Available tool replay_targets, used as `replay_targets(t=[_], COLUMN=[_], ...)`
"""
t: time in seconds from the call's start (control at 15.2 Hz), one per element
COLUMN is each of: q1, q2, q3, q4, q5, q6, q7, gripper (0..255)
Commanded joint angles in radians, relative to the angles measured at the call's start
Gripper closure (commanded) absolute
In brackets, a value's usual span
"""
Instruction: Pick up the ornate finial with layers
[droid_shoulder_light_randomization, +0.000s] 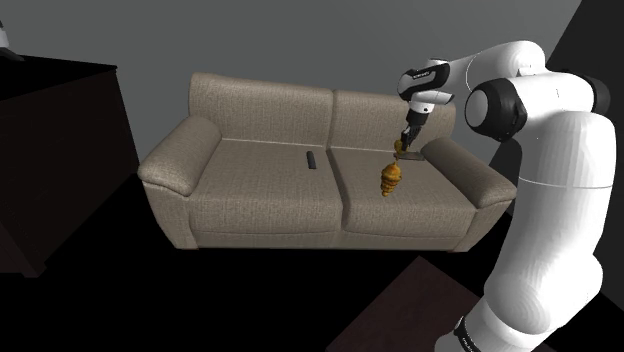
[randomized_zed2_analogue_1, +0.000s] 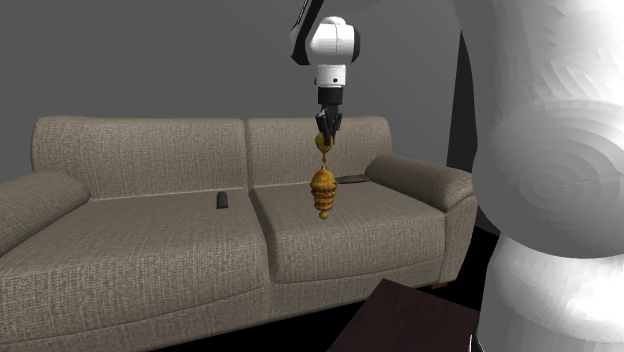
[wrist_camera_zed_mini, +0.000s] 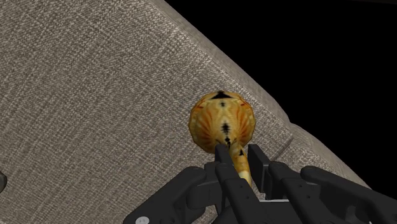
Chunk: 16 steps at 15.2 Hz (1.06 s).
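Your black gripper (randomized_zed2_analogue_1: 325, 138) pinches the layered golden-orange finial (randomized_zed2_analogue_1: 323, 192) by its stem, apparently clear of the beige fabric sofa (randomized_zed2_analogue_1: 150, 240). Lift step: raise it straight.

Dim, soft light falls on the sofa (droid_shoulder_light_randomization: 250, 200) from above and in front, leaving its seat cushions paler than the grey wall (droid_shoulder_light_randomization: 300, 40) behind, with gentle shading under the armrests. The white arm (randomized_zed2_analogue_1: 550, 150) is the brightest surface, nearly washed out in the second exterior view, and a black area (droid_shoulder_light_randomization: 100, 310) surrounds the sofa's base. The golden finial (wrist_camera_zed_mini: 222, 121) shows a mild sheen
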Motion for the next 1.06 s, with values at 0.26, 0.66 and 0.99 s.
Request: replay_targets(t=[0.26, 0.66, 0.99], q1=[-0.003, -0.01, -0.015], q2=[-0.011, -0.014, -0.011], q3=[-0.004, -0.008, -0.009], q4=[0.061, 0.138, 0.184], q5=[-0.008, -0.012, -0.012], q6=[-0.069, -0.148, -0.192], q7=[0.006, 0.01, 0.012], gripper=[255, 255, 255])
